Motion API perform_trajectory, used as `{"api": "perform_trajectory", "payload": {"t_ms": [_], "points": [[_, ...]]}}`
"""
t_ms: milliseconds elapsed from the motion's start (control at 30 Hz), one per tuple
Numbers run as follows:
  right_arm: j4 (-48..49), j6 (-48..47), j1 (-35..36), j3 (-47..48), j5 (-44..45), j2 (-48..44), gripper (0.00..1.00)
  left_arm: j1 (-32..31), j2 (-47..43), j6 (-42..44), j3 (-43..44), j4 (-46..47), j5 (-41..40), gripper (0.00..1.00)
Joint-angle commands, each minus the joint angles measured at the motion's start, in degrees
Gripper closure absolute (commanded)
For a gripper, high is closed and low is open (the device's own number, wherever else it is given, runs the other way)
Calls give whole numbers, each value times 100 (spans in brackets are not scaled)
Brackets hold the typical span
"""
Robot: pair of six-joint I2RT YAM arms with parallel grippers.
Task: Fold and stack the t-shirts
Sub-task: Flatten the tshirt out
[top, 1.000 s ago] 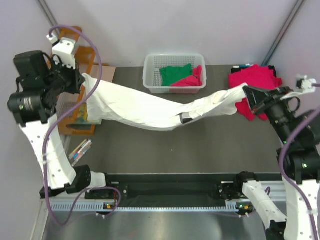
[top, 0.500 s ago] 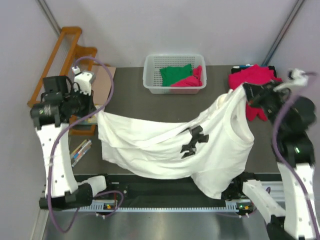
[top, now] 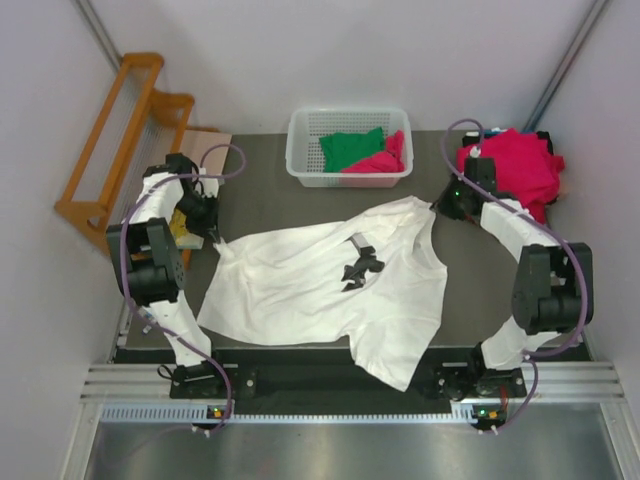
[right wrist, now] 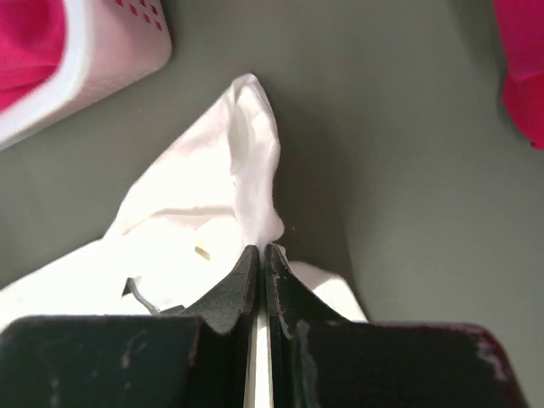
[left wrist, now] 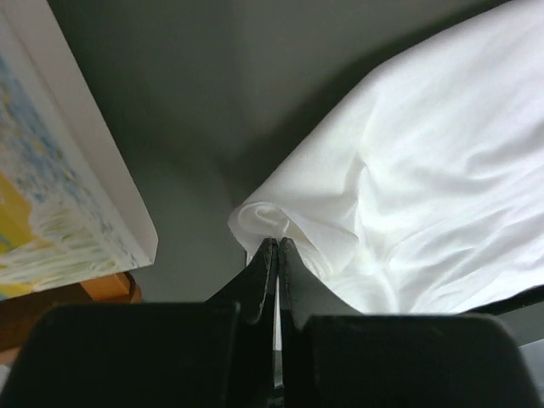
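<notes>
Pincers clamp cloth: left gripper (top: pixel 214 238) nips the left edge of the white t-shirt (top: pixel 310 290), right gripper (top: pixel 437 208) its far-right corner, as it lies rumpled mid-table (top: pixel 480 290), a sleeve overhanging the near edge. Light and limp, it likely handles best by corners and seams.

Basket (top: pixel 297 150) far edge; orange rack (top: pixel 170 104), maybe book (left wrist: pixel 59 195), left.

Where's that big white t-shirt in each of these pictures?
Top view: the white t-shirt lies spread across the middle.
Left wrist: the shirt fills the right side.
Right wrist: the shirt sits bunched, centre to lower left.
Shared landmark: the dark tabletop under it.
</notes>
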Motion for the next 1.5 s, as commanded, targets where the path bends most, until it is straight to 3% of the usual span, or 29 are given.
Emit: {"api": "perform_trajectory", "payload": {"t_ms": [0, 433, 467, 500, 567, 600, 667, 700, 833, 933, 1100, 1267, 1467], "points": [[323, -34, -59, 612, 80, -172, 100, 2, 77, -79, 374, 114, 84, 100], [-468, -263, -85, 1482, 678, 1610, 100, 2, 429, -70, 480, 185, -29, 88], [-486, -263, -85, 1561, 609, 1665, 100, 2, 412, -53, 463, 176, -134, 83], [-451, -237, -85, 1570, 573, 1700, 100, 2, 377, -35, 454, 159, -196, 69], [-364, -202, -76, 1500, 564, 1639, 100, 2, 236, -9, 393, 193, -502, 55], [-346, -202, -85, 1500, 564, 1621, 100, 2, 175, 0, 375, 228, -626, 35], [-372, -246, -94, 1552, 582, 1604, 100, 2, -1, 9, 348, 290, -933, 18], [-407, -289, -102, 1570, 590, 1595, 100, 2, -54, -9, 392, 290, -1005, 11], [-416, -333, -129, 1597, 652, 1534, 100, -7, -343, -97, 568, -69, -708, 1], [-416, -360, -146, 1588, 661, 1481, 100, -296, -720, 52, 359, -579, -355, 1], [-407, -378, -164, 1579, 678, 1349, 100, -1377, -1520, 290, -889, -660, -838, 2], [-372, -404, -164, 1526, 661, 1279, 100, -1404, -1610, 281, -1961, -186, -1180, 6], [-302, -439, -173, 1324, 661, 1200, 100, -1125, -1417, 115, -2201, 457, -1410, 8]]}}
